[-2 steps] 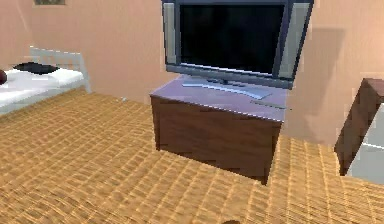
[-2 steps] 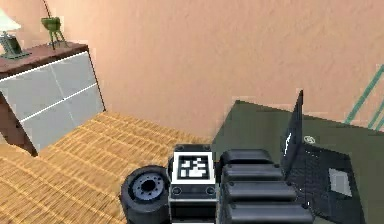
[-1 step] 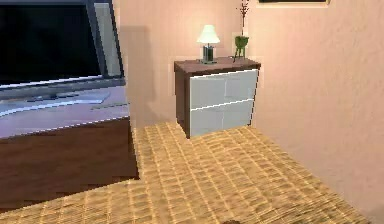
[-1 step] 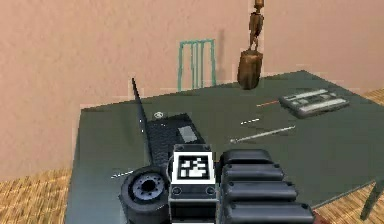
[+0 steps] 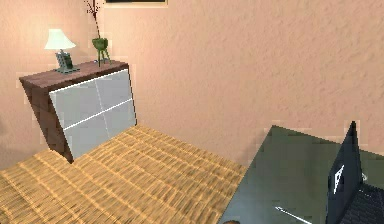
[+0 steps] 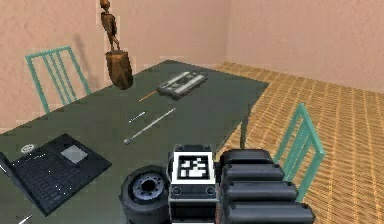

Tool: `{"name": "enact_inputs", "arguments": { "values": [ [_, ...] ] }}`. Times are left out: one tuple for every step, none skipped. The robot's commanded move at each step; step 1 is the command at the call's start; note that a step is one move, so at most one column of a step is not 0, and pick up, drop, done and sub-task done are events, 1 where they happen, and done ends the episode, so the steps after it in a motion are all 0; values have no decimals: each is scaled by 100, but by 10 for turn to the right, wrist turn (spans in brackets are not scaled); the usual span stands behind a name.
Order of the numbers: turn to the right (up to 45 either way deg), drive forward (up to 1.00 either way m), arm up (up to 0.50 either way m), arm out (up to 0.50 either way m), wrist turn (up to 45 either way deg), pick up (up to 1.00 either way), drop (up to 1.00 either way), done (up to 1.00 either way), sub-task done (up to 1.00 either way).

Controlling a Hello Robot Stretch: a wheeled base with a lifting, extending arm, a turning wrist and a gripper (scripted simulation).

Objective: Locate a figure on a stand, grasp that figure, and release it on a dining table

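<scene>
A thin brown figure (image 6: 109, 28) on a rounded brown base (image 6: 120, 69) shows tilted at the far edge of the dark green dining table (image 6: 200, 105) in the arm side view. I cannot tell whether it rests on the tabletop or hangs above it. The arm's dark segments (image 6: 255, 185) with a white marked square (image 6: 192, 166) rise from the bottom edge. The gripper's dark round body (image 6: 146, 196) sits left of the square, over the table's near part. Its far end is not clear, so I cannot tell whether it holds anything.
On the table lie an open laptop (image 6: 55, 165), two pens (image 6: 150, 125) and a flat grey object (image 6: 182, 82). Teal chairs (image 6: 55, 75) (image 6: 298, 140) stand at either side. Ahead, a brown cabinet (image 5: 85, 105) bears a lamp (image 5: 60, 47) and a green vase (image 5: 100, 47). A woven rug (image 5: 130, 180) covers the floor.
</scene>
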Motion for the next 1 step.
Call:
{"name": "enact_inputs", "arguments": {
  "values": [
    [0,0,0,48,0,0,0,0,0]
  ]
}}
